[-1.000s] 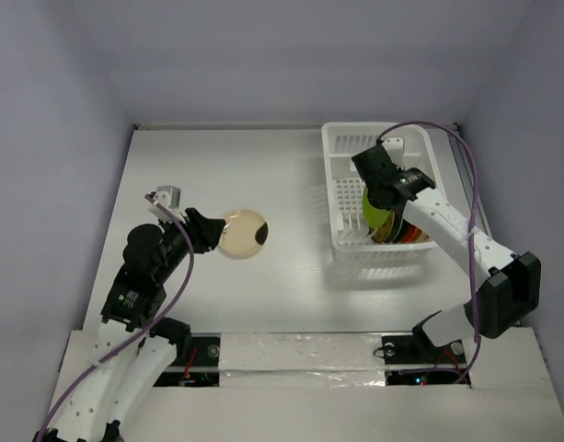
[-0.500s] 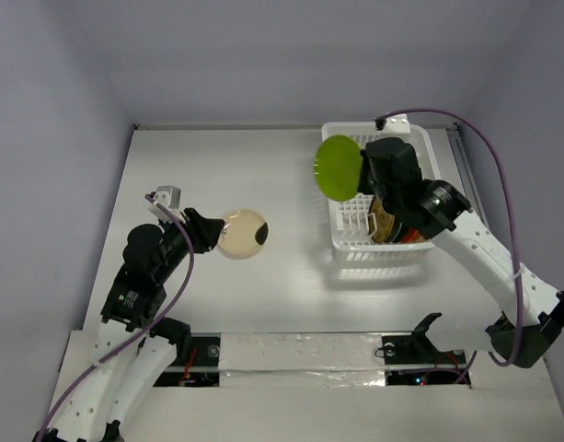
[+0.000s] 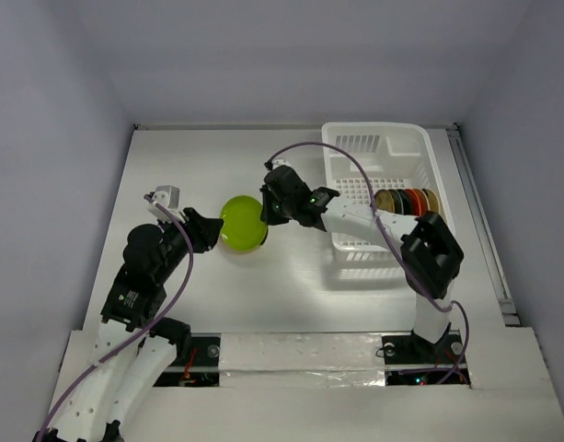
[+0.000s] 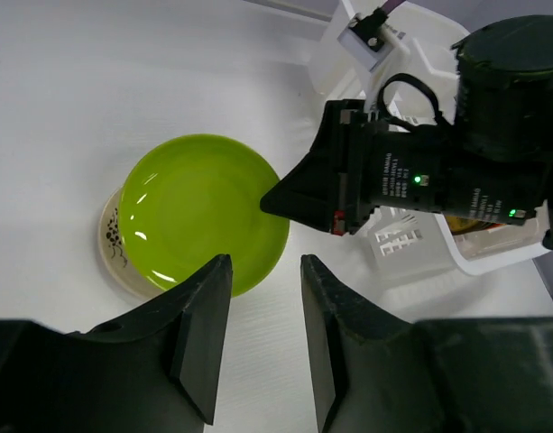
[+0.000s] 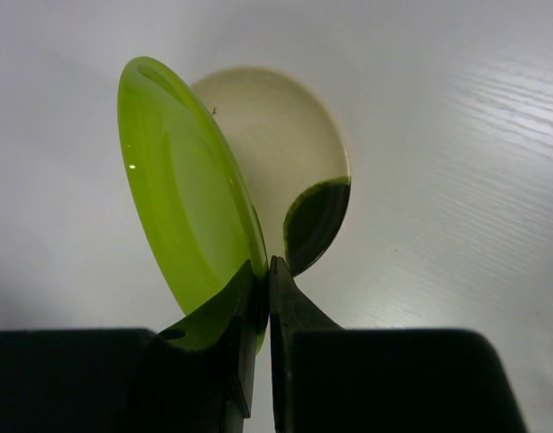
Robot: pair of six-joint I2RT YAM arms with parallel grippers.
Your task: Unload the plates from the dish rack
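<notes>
My right gripper [image 3: 266, 210] is shut on the rim of a lime green plate [image 3: 243, 224], holding it tilted over a cream plate [image 5: 276, 144] with a dark patch that lies on the table. In the right wrist view both fingers pinch the green plate's [image 5: 181, 189] edge at my right gripper [image 5: 262, 263]. My left gripper [image 4: 265, 262] stands open just near of the green plate [image 4: 204, 212], with bare table between its fingers. The cream plate [image 4: 111, 239] peeks out at the left. Several plates [image 3: 406, 201] stand on edge in the white dish rack [image 3: 355, 147].
The dish rack [image 4: 411, 244] sits at the back right of the white table. The right arm stretches from it across the table's middle toward the left arm. Grey walls close in the table on three sides.
The right arm lifted the lime green plate out of the dish rack and carried it left, over the cream plate. The left arm stayed put and its jaws stayed open.
</notes>
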